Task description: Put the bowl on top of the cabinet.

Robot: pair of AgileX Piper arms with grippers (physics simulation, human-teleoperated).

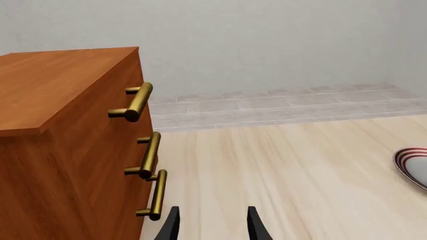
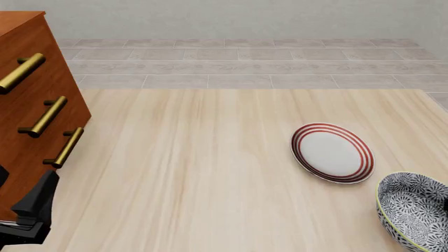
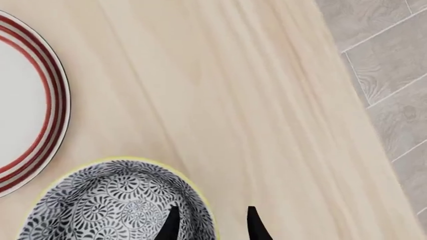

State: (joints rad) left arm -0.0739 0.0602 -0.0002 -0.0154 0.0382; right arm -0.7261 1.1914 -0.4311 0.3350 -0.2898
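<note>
The bowl (image 2: 413,214), black-and-white floral with a pale yellow rim, stands at the table's near right corner. In the right wrist view my right gripper (image 3: 212,225) is open and straddles the bowl (image 3: 107,205) at its rim, one finger inside and one outside. The reddish-brown cabinet (image 2: 28,110) with brass bar handles stands at the left of the table. My left gripper (image 1: 212,226) is open with nothing between its fingers, up in the air short of the cabinet's handles.
A flat white plate with red rings (image 2: 332,153) lies just beyond the bowl, to its left. The left arm (image 2: 31,207) sits at the near left by the cabinet. The table's right edge (image 3: 360,150) runs close to the bowl.
</note>
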